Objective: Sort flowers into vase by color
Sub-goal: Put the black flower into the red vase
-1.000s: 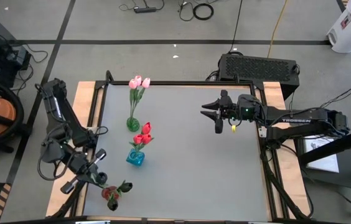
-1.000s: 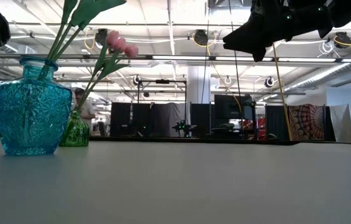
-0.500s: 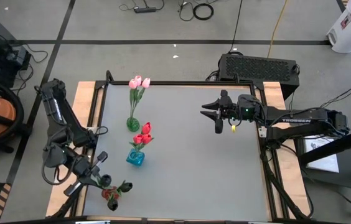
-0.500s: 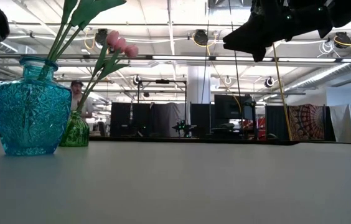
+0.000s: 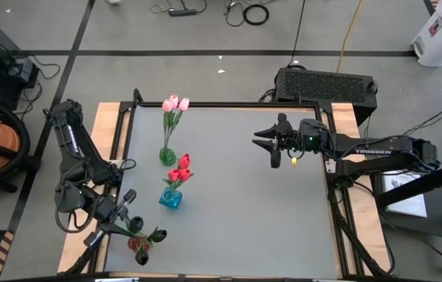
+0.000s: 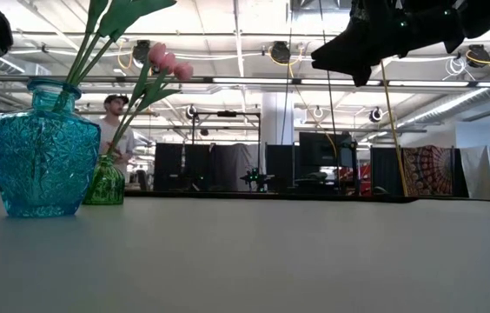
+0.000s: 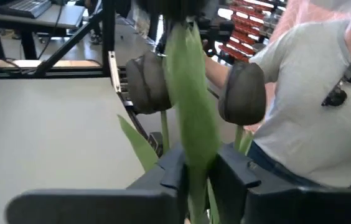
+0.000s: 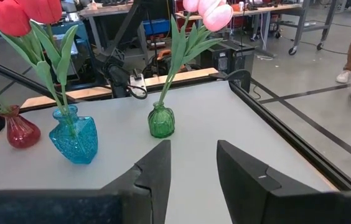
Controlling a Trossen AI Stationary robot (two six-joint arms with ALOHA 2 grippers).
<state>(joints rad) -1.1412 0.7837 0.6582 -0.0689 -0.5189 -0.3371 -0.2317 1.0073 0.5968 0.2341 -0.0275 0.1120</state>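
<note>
1. Where things are: the left pincer [image 5: 127, 225] is down at about 7 o'clock on the bench [image 5: 268, 219], right beside the red vase [image 5: 137, 244]. A green stem [image 7: 191, 118] runs up between its pads [image 7: 147, 84]. In the left wrist view the pads look only slightly open, with the stem and leaf filling the space between them.
2. The dark-headed flower [image 5: 159, 234] seems to be sitting in that red vase. I can't tell from above how deep the stem goes.
3. My take is that this is the release step, so open wide enough that neither pad drags the leaf.
4. Then I'd back out along the pincer's own line, away from the vase, not sideways. The vase looks small and the flower top-heavy, so a side nudge could tip it.
5. Go slowly until the pads are clear of the leaves. They flare out and could easily snag.
6. The other colours look sorted. The red tulips [image 5: 182, 164] are in the blue vase [image 5: 170, 200] at roughly 8 o'clock, and the pink ones [image 5: 175, 103] are in the green vase [image 5: 166, 157] around 10.
7. The right pincer [image 5: 268, 147] hangs over the bench at about 2 o'clock, spread and empty, well apart from all of it.
</note>
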